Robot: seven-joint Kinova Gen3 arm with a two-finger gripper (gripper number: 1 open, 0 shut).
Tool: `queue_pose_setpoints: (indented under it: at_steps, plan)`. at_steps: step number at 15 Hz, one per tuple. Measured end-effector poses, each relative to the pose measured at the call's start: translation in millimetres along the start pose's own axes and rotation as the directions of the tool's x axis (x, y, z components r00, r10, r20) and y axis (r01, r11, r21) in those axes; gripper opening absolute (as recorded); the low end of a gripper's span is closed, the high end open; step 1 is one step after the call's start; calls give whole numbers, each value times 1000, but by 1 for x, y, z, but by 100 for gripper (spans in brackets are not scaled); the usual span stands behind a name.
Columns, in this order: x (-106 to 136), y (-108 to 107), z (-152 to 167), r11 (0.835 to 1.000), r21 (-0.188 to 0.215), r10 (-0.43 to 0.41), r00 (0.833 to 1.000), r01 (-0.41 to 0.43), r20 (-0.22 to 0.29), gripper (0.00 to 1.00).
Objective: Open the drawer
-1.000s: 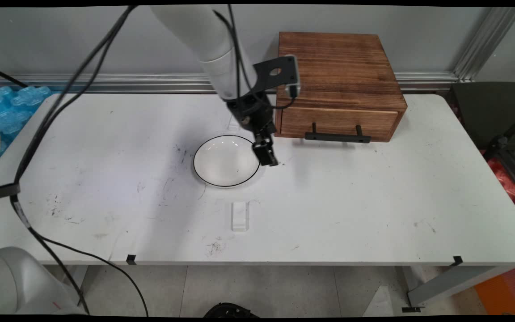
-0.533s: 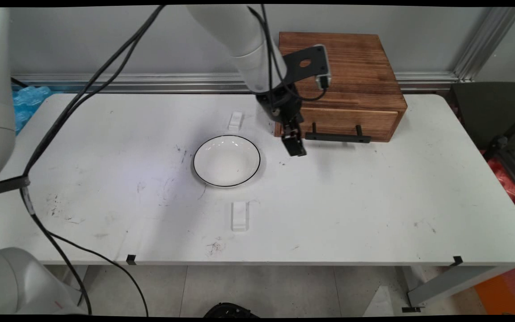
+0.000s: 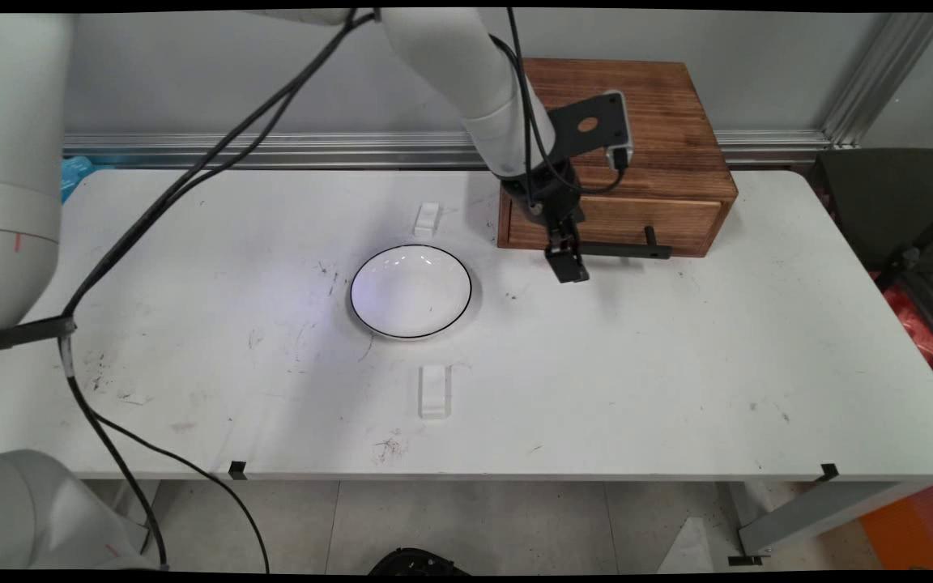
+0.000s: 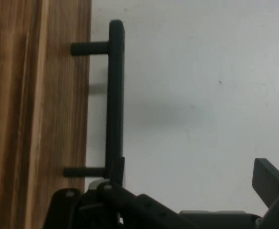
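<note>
- Clearly, the gripper is spread wide. It hangs just in front of the wooden drawer box, at the left end of the black bar handle.
- From the hand view, one finger stands over the bare table, and the other sits at the bar, near one of its posts. Whether it touches the bar, I cannot tell.
- My judgement: with a finger so close to the bar, only small and slow moves are safe here.
- Along the drawer front, the handle's long axis runs left to right, and its two posts point toward the table's near side.
- Left of the gripper, a white bowl with a black rim lies well apart, between two small white blocks.
</note>
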Motion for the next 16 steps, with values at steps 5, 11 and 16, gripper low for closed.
queue_pose_setpoints:
  at_steps: [5, 11, 16]
  plan:
    - [3, -12, 34, 1000, 10, 20, 999, -20, -37, 100]
    - [3, -19, 63, 1000, 9, 24, 998, -23, -63, 100]
    - [-1, -24, 85, 1000, 14, 13, 997, -12, -78, 100]
